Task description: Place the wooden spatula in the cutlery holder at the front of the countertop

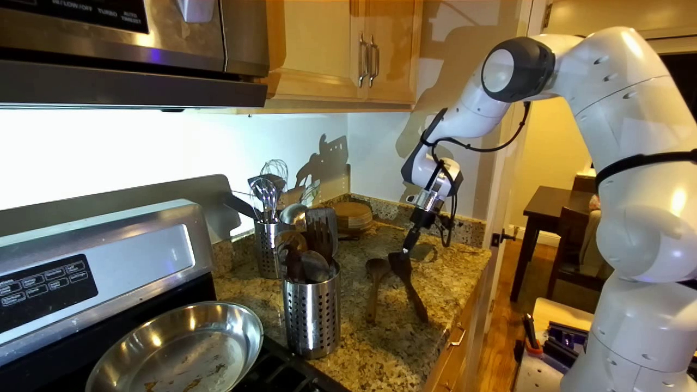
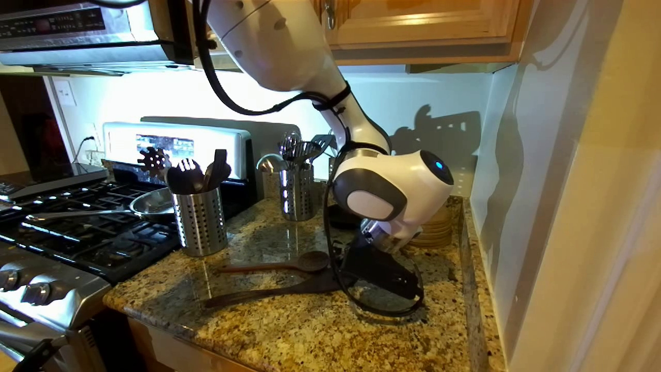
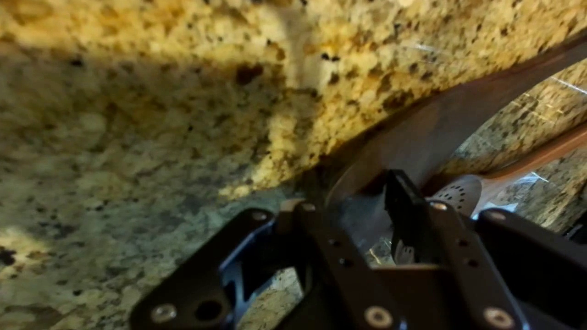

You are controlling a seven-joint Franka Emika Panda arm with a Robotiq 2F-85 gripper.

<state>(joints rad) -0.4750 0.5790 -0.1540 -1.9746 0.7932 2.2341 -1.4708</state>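
a kitchen in white and amber light
in an exterior view, wooden cabinets (image 1: 316,49) hang above the back corner of the speckled countertop (image 1: 457,267); the wall (image 1: 136,147) behind glows white, shadows (image 1: 326,158) crossing it in both exterior views. beyond the surface's right edge are a door (image 1: 505,190), a yellow wall (image 1: 550,147), and a dark table (image 1: 558,201) and chair (image 1: 570,234) on wooden floor (image 1: 506,310).

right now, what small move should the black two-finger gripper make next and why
I'd probably close the gripper gently: in the wrist view, the head of the long dark-brown wooden spatula shows between the parted jaws, with no firm grip visible.
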